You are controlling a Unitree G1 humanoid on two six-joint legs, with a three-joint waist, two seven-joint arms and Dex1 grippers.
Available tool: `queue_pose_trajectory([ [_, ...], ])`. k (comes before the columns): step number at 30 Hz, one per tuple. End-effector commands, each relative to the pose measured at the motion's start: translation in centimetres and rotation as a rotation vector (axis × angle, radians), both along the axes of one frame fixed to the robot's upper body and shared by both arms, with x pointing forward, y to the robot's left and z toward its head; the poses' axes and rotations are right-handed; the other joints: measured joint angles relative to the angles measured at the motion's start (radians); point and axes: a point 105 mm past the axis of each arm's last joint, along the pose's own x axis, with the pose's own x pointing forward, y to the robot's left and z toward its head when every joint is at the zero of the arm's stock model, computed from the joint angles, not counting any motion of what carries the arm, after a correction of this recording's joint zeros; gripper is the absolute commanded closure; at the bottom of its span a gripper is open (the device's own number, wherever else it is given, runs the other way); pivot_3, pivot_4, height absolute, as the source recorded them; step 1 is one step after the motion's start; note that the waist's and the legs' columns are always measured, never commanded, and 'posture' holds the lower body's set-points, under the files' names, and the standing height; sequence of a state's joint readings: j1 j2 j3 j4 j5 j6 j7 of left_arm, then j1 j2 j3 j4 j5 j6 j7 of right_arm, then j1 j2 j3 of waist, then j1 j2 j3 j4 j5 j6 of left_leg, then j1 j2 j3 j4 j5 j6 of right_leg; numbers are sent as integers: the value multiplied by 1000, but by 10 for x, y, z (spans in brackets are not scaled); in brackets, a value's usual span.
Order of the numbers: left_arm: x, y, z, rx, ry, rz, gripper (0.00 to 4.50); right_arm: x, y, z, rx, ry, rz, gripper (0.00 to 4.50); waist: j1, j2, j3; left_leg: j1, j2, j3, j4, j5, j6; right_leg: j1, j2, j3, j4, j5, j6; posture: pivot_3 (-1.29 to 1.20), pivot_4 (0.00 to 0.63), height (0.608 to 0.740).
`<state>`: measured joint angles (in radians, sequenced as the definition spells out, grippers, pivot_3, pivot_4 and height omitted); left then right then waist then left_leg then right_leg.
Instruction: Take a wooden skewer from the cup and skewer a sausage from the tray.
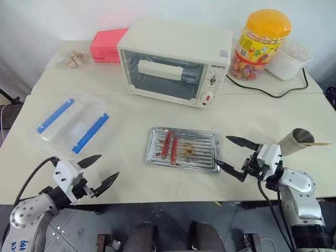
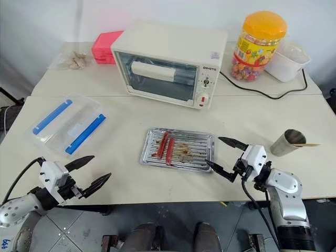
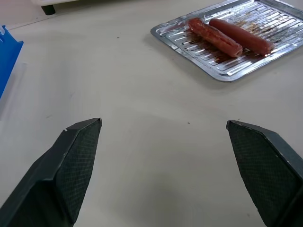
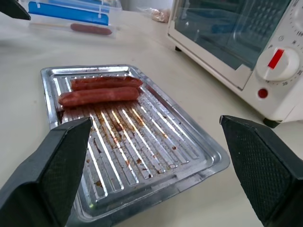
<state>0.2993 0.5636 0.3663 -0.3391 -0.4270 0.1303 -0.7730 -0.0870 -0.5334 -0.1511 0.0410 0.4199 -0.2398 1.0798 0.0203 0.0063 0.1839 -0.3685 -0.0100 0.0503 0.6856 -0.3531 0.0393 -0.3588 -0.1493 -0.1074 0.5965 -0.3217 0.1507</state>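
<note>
Left eye view: 2 sausages (image 1: 170, 145) on tray (image 1: 210, 137); both grippers' jaws apart, empty

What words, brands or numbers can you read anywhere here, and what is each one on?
Toaster oven: a small brand word above its knobs, roughly "QSHETO".
Its dial markings: too small to read.
Candy jar: colourful printed label, lettering unreadable.
My left arm: blue handwritten characters, only partly legible.
Nothing else carries readable text.
</note>
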Motion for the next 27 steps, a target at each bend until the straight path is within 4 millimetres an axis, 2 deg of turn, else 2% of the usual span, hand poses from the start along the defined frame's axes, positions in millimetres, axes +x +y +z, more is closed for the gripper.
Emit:
queue_pose_trajectory([
  [1, -2, -10, 10, -11, -18, -69, 18, -3, -10, 18, 4, -49, -16, 0, 1, 0, 0, 0, 0, 0, 0, 0, 0, 0, 0, 0, 0, 0, 0, 0, 150, 740],
  [5, 3, -34, 25, -93, 3, -195, 18, -17, -30, 42, 5, -69, -83, 0, 8, 0, 0, -1, 0, -1, 0, 0, 0, 0, 0, 0, 0, 0, 0, 0, 150, 740],
  [8, 5, -56, 38, -254, 80, -327, 18, -37, -50, 54, -44, -48, -153, 0, 11, 1, 0, -1, -1, -3, 0, 0, 0, 1, -1, 0, 0, 0, 0, 0, 150, 740],
  [11, 1, -84, 37, -160, 89, -559, 18, -61, -80, 65, -93, -33, -290, 0, 8, 1, 0, -1, -1, -4, 0, 0, 0, 1, 0, 0, 0, 0, 0, 0, 150, 740],
  [13, 1, -92, 39, -144, 78, -624, 18, -70, -89, 69, -107, -25, -340, 0, 4, 1, -1, -1, -2, -2, 0, 0, 0, 2, 0, 0, 0, 0, 0, 0, 150, 740],
  [16, 8, -106, 46, -142, 58, -730, 18, -91, -118, 70, -163, -17, -470, 0, 1, 2, -1, 1, 0, 1, 0, 0, 0, 2, 1, 1, -1, 0, 0, 0, 150, 740],
  [18, 12, -110, 48, -140, 50, -758, 18, -99, -129, 71, -183, -14, -519, 0, 3, 3, -2, 1, 0, 2, 0, 0, 0, 2, 1, 1, -1, 0, 0, 0, 150, 740],
  [20, 17, -116, 54, -151, 24, -775, 18, -113, -155, 68, -209, 0, -620, 0, 4, 3, -2, 1, 0, 3, 0, 0, 0, 2, 1, 2, -1, 0, 0, 0, 150, 740],
  [22, 22, -121, 61, -189, -7, -776, 18, -123, -169, 65, -235, 26, -673, 0, 4, 3, -2, 1, 0, 3, 0, 0, 0, 1, 1, 2, -1, 0, 0, 0, 150, 740],
  [25, 26, -124, 68, -249, -38, -735, 18, -127, -170, 73, -262, 29, -654, 0, 5, 3, -2, 1, 0, 3, 0, 0, 1, 1, 1, 2, -1, 0, 0, 0, 150, 740],
  [27, 25, -126, 65, -253, -39, -719, 18, -126, -174, 81, -292, 42, -654, 0, 1, 4, -2, 1, 0, 3, 0, 0, 1, 1, 1, 3, -1, 0, 0, 0, 150, 740],
])
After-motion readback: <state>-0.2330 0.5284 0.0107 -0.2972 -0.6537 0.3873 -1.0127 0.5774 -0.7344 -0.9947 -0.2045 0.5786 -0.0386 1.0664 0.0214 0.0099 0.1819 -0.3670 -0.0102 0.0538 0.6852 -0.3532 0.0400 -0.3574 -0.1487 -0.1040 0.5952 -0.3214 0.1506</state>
